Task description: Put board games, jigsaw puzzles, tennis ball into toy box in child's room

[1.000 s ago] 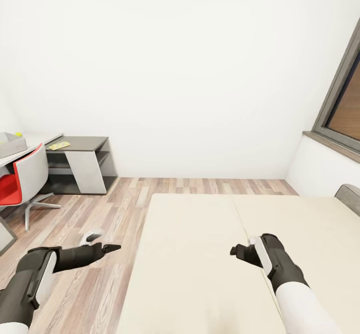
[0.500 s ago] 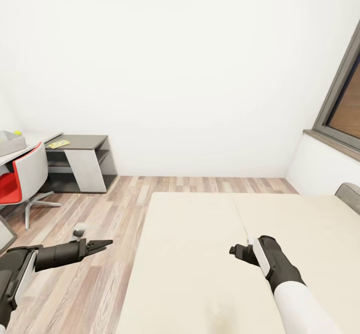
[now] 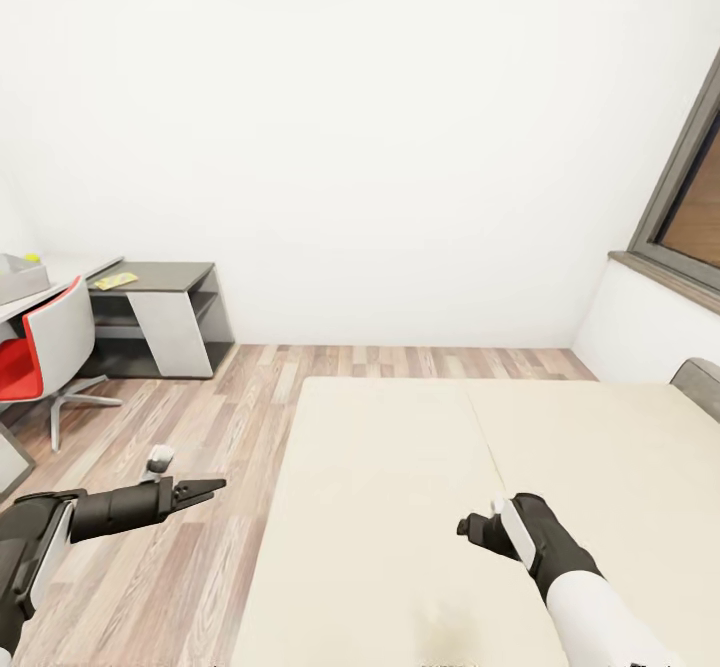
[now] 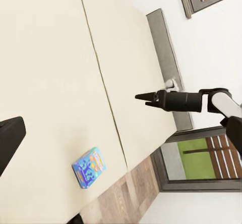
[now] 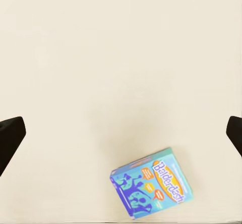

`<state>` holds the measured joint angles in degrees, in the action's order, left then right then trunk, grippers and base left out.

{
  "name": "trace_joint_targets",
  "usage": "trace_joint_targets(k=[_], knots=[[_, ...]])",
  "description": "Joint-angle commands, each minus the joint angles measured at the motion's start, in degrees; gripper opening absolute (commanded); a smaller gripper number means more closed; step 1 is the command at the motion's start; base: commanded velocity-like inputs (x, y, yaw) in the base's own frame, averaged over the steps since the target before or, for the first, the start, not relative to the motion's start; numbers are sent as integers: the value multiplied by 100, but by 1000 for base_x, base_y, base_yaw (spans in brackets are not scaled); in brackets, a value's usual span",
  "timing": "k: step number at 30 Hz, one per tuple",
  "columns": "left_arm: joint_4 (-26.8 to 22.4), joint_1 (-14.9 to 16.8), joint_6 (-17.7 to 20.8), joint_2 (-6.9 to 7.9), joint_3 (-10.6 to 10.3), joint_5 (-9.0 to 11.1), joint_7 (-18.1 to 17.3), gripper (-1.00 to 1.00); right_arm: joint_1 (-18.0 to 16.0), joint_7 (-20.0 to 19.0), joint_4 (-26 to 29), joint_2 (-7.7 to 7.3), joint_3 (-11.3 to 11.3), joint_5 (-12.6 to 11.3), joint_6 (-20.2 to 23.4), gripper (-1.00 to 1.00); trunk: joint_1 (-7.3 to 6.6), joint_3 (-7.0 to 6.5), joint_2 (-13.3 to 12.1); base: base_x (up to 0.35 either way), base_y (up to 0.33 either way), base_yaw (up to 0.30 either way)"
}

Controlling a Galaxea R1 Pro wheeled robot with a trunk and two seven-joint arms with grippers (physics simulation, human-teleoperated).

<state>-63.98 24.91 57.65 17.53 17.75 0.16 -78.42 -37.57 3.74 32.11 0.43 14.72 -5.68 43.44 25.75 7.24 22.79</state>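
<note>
A light blue board game [image 5: 150, 182] with an orange oval logo lies flat on the beige bed [image 3: 400, 467]; in the left wrist view the board game [image 4: 89, 167] sits near the mattress edge. My right gripper [image 3: 468, 526] hangs open above the bed, its fingers [image 5: 10, 135] spread wide, the game just off to one side below it. Over the wood floor beside the bed, my left gripper [image 3: 208, 490] is held open and empty. Far left, a grey toy box [image 3: 15, 277] and a yellow tennis ball [image 3: 33, 258] stand on the table. A jigsaw puzzle [image 3: 115, 281] lies on the grey side desk.
A red and grey swivel chair [image 3: 40, 352] stands at the table on the left. The grey side desk [image 3: 165, 317] is against the white back wall. A grey-framed window [image 3: 690, 207] and the bed's grey headboard [image 3: 700, 382] are on the right. Wood floor runs between desk and bed.
My left arm has drawn back to the left, its gripper a little lower over the floor. The right gripper has sunk slightly toward the bed. The view has shifted a little.
</note>
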Motion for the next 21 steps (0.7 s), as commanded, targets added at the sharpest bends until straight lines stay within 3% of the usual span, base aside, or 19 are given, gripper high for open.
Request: trace_joint_targets(k=[1,10,21], knots=[[-1,5,61,2,2,1,-25,100,-5,39,-35,0,21,-59,-17,100,3,22,13,0,0,0],[-1,5,62,-2,-17,1,-14,100,-6,34,-297,-101,15,-62,-424,100,3,107,13,0,0,0],[-1,5,62,-12,-49,1,-7,100,-10,28,-421,-105,16,-57,-478,100,3,211,13,0,0,0]])
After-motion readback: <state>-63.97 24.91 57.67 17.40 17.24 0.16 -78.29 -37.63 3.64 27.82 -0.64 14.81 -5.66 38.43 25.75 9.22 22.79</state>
